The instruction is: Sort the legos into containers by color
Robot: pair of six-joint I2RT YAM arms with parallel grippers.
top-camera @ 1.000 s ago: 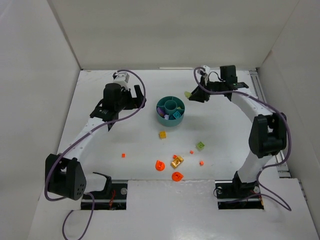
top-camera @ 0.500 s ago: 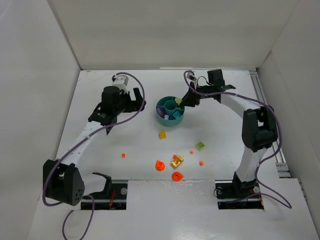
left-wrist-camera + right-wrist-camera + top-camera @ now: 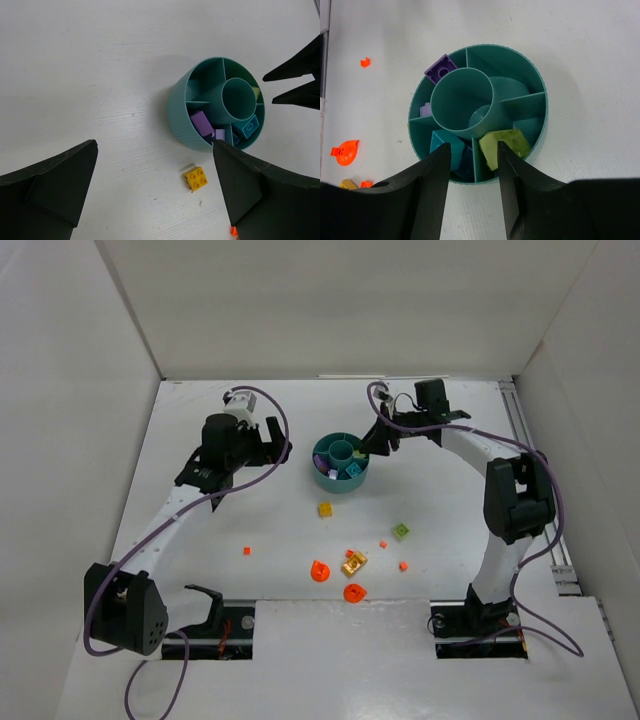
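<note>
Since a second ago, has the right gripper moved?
Yes. The right gripper swung left toward the teal dish. It was off to the dish's right and now hangs over its right rim.

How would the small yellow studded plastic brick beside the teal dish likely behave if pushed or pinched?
The yellow brick is boxy and lies flat, so a push would probably slide it, not roll it. Its flat sides should suit a pinch, though being tiny it may slip.

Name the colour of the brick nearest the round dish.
Small yellow studded brick, clearest in left wrist view.
</note>
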